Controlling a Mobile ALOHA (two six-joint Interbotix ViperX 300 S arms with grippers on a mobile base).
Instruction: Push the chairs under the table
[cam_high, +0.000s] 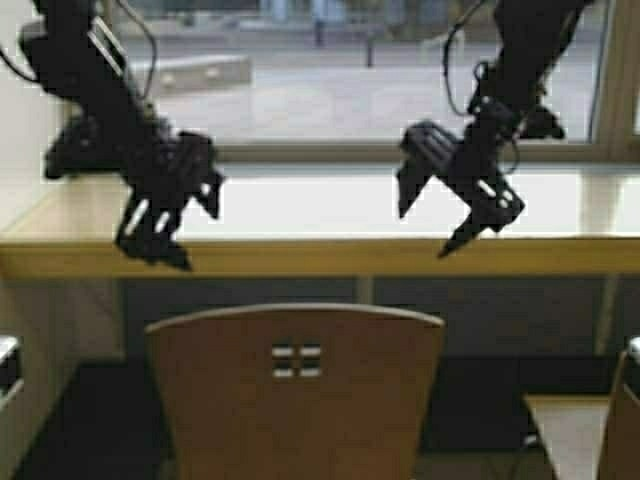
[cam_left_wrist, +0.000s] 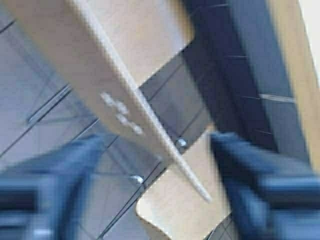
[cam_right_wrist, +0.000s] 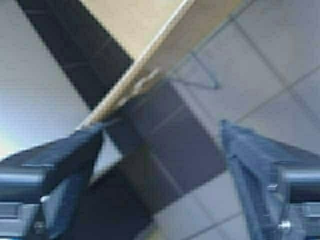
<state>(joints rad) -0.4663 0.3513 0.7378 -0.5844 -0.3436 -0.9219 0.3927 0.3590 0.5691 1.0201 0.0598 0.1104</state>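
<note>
Two chairs show in the high view. One chair (cam_high: 295, 390) stands in the middle, close to the robot, with its back turned this way. The other chair (cam_high: 590, 420) peeks in low on the right side. Both stand in front of the counter (cam_high: 320, 255), not yet tucked under it.

I think the middle chair is stiff and hard. Its back is bent wood and will not squash. It looks light, with thin metal legs, so it should slide on the floor (cam_left_wrist: 40, 90) when pushed. But it may tip if it is pushed too high and too fast. The wood looks smooth, so a gripper could slip on it. The best place to push seems to be the top edge of the backrest, near the middle, just above the little square holes (cam_high: 297, 361). Pushing on both sides at once would keep it straight.

The left gripper (cam_high: 170, 225) hangs up over the counter edge, above the left corner of the backrest. Its fingers are spread apart and hold nothing. The right gripper (cam_high: 450, 215) hangs above the right corner of the backrest, and it is spread wide with nothing in it too. Neither gripper touches the chair. The backrest sits below and between them.
</note>
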